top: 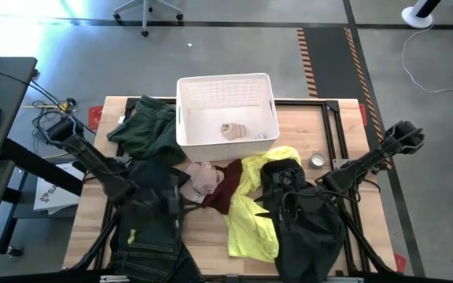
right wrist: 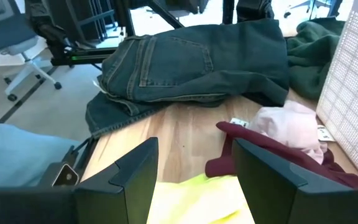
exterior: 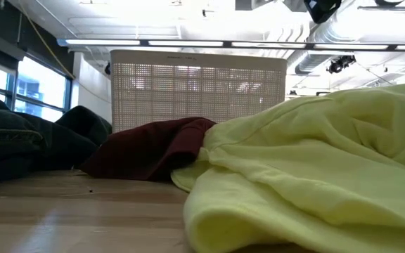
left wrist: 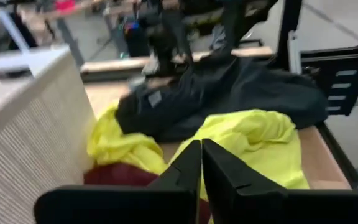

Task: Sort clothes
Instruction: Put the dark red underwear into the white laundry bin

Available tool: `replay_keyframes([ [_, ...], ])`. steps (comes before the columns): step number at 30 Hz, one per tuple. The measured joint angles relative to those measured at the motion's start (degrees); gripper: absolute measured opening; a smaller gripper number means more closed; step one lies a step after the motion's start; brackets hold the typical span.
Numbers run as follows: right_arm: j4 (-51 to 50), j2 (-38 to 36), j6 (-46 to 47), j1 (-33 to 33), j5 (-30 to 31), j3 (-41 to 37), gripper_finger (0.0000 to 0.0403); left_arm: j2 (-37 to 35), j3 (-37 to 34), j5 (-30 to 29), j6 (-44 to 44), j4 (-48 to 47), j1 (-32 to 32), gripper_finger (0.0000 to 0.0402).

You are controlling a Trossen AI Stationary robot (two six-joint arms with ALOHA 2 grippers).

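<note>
The clothes lie around a white lattice basket [top: 226, 110] at the table's far middle. A dark green garment [top: 148, 130] lies left of the basket, and dark jeans [right wrist: 185, 62] lie at the near left. A beige-pink piece [right wrist: 288, 127] rests on a maroon piece [top: 222, 192]. A bright yellow shirt [left wrist: 247, 140] lies in the middle. A black garment [left wrist: 229, 93] is at the near right. A beige piece [top: 233, 130] lies in the basket. My left gripper [left wrist: 201, 168] hovers shut over the jeans' far end. My right gripper [right wrist: 194, 168] hovers open over the shirt's right part.
A small round tin [top: 318, 160] sits right of the basket. A black frame rail [top: 338, 130] runs along the table's right and far sides. Bare wood [top: 203, 236] shows between the jeans and the shirt. In the low view the shirt [exterior: 315, 161] fills the foreground.
</note>
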Motion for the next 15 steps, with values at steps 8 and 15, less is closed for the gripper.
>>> replay_keyframes([
  [8, 0.0, 0.0, 1.1, 0.3, -0.3, 0.0, 0.0204, 5.9, 3.8, 11.4, -18.6, -9.8, 8.2, 0.0122],
  [15, 0.1, 0.0, 1.1, 0.3, -0.2, 0.0, 0.0204, 12.3, 3.8, 27.1, -26.3, -14.6, 16.0, 0.0205],
])
